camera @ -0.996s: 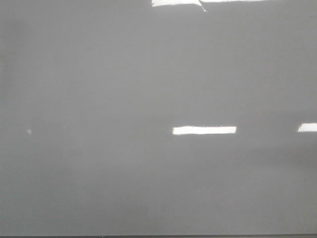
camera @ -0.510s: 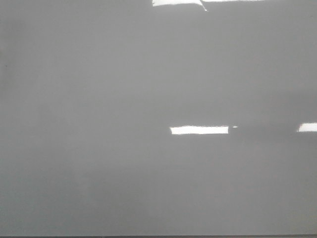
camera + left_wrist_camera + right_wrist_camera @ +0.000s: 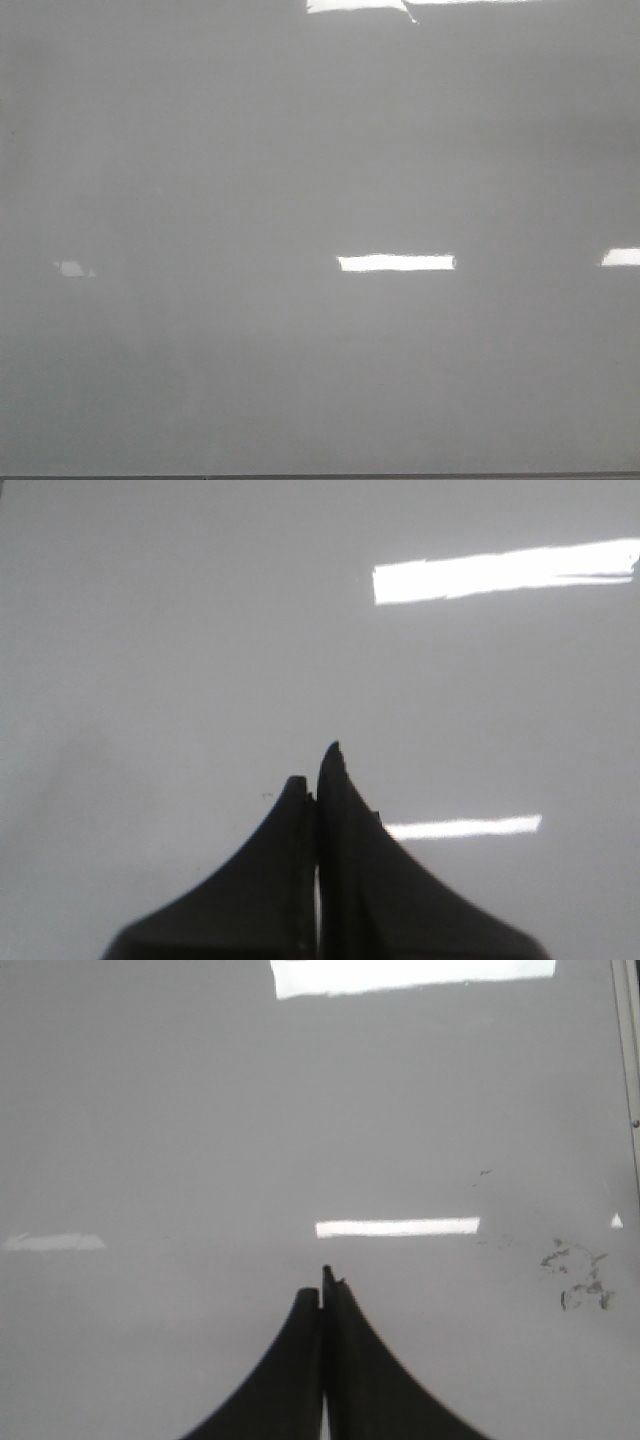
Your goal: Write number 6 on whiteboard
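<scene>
From the front, the whiteboard (image 3: 300, 180) fills the scene, plain grey, with bright light reflections (image 3: 396, 263) across its middle and far edge. No drawn 6 can be made out on it. Each wrist camera shows its own dark gripper over the board, left gripper (image 3: 318, 780) and right gripper (image 3: 322, 1288), fingers pressed together on nothing. Faint dark smudges (image 3: 580, 1280) mark the board near a framed edge (image 3: 626, 1060) in the right wrist view

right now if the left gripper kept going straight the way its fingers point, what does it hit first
Most likely the glossy pale grey whiteboard itself: the left gripper, jaws pressed together and empty, points at bare board with nothing between. How near it is cannot be judged.
</scene>
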Available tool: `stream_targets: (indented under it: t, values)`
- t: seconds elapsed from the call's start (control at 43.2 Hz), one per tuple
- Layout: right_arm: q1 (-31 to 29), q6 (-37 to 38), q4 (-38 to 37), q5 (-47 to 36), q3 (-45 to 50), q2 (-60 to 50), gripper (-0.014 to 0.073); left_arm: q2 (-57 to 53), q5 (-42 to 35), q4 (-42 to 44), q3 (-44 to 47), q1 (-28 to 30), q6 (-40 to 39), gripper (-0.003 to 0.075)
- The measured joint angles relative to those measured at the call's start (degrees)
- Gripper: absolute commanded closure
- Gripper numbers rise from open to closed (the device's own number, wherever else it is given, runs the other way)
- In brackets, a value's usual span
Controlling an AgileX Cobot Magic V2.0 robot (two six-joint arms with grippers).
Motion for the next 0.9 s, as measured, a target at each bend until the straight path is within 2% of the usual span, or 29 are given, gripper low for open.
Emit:
stream_targets:
  t: [0.185,0.579,0.903]
  values:
    - [0.0,0.0,0.0,5.5,-4.7,9.4,0.0662,8.7,7.7,-1.7,-5.2,0.0,0.0,0.0741]
    - [0.3,-0.3,0.0,10.0,-4.8,23.1,0.0662,19.1,11.4,-2.9,-5.0,0.0,0.0,0.0741]
    - [8.3,-4.0,0.0,13.0,-4.8,26.0,0.0654,26.7,13.5,-3.2,-5.0,0.0,0.0,0.0741]
